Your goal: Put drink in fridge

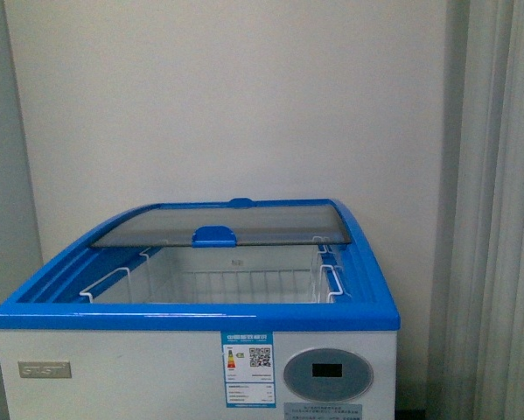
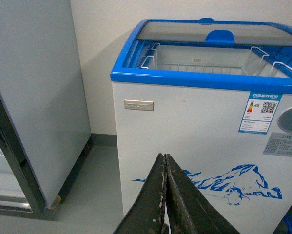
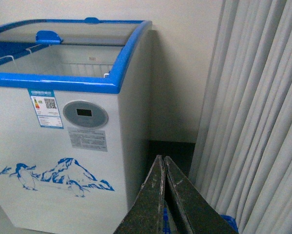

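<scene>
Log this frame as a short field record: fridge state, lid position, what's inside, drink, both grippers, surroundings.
fridge: white chest freezer with blue rim, front display
lid: glass lid slid toward the wall, opening exposed
inside: white wire baskets, no items visible
drink: not visible in any view
left gripper: shut, holding nothing
right gripper: shut, holding nothing
surroundings: grey cabinet left of the fridge, curtain to its right

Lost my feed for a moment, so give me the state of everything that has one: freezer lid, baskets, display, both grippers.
fridge: upright, top open
glass lid: slid to the back
wire baskets: look empty, no bottle visible
oval display: dark
left gripper: shut, empty
right gripper: shut, empty
</scene>
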